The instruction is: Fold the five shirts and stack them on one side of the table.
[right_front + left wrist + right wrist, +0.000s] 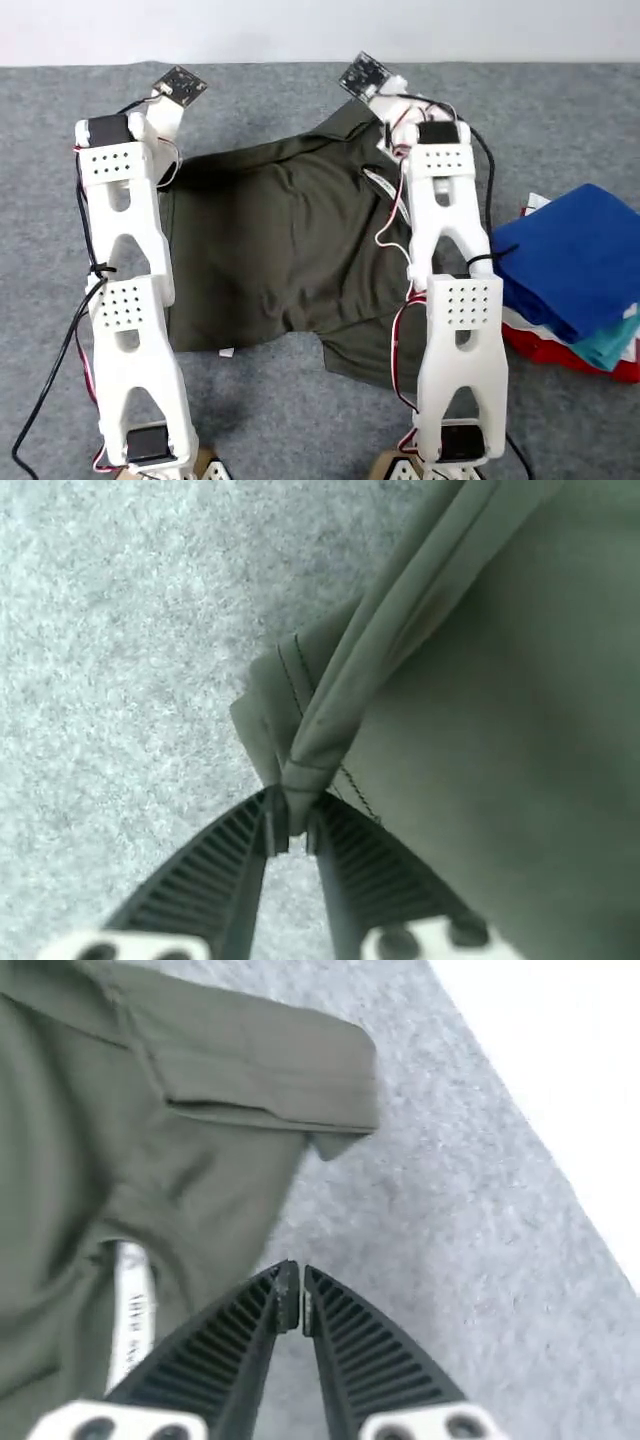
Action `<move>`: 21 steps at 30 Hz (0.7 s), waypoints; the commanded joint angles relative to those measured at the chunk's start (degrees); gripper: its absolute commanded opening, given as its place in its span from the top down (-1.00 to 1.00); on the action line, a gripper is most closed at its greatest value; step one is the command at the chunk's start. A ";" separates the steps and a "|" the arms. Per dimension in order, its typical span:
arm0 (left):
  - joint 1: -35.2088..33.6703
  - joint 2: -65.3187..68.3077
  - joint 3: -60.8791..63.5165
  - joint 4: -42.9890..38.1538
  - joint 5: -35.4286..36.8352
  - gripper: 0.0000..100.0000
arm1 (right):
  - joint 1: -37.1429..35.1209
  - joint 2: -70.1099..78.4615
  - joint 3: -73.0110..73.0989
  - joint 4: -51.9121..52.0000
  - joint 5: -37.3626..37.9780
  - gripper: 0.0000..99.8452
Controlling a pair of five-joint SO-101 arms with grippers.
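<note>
Left arm [120,220] is stretched out along one side of the olive shirt [280,250], with its wrist at the cloth's far corner. The left gripper [290,828] is closed to a sliver on a bunched fold of the shirt's stitched edge. The fabric is pinched between the fingertips and gathers into a ridge running away from them, with grey table [120,630] beside it.

Right arm [445,230] is stretched along the other side, wrist at the far end near the table's back edge. The right gripper [295,1300] has its fingers together tip to tip with nothing between them. It hangs over bare table just beside the shirt's edge, and I can't tell if one finger brushes the cloth. A folded-over flap of the shirt [250,1080] lies farther out, and a white tag [130,1320] shows on the fabric near one finger.

The shirt lies spread but rumpled mid-table between the two arms — the near edge is uneven, with one corner sticking out toward the right arm's base.

The stack [575,300] of folded shirts sits at the table's right side, near the right arm but apart from the olive shirt. The blue shirt [570,250] is on top, with teal, white and red layers showing under it.
</note>
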 commanded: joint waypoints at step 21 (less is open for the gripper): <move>0.44 -0.62 -2.07 0.44 1.23 0.99 | -4.09 12.88 -8.26 -4.00 -7.91 0.90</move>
